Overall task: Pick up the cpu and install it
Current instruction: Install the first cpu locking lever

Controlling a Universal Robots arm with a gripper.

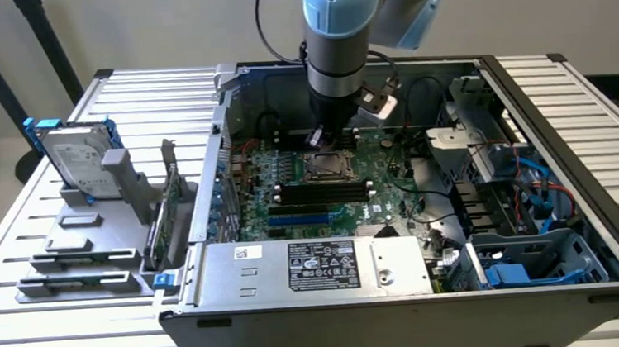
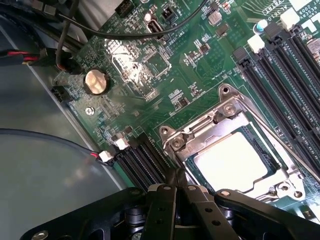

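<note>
The cpu (image 2: 232, 162), a small flat square with a bright silver top, lies inside the metal socket frame (image 2: 200, 131) on the green motherboard (image 2: 200, 60). My gripper (image 2: 177, 175) hovers just beside the socket's corner, its black fingers (image 2: 169, 200) pressed together with nothing between them. In the exterior view the gripper (image 1: 324, 145) hangs straight down inside the open computer case, just above the socket (image 1: 325, 166).
Black memory slots (image 1: 324, 193) lie beside the socket. A coin battery (image 2: 96, 81) and black cables (image 2: 100, 32) sit nearby. The power supply (image 1: 317, 266) fills the case front. A blue-framed hard drive (image 1: 76, 159) and grey blocks (image 1: 80, 239) stand at the exterior view's left.
</note>
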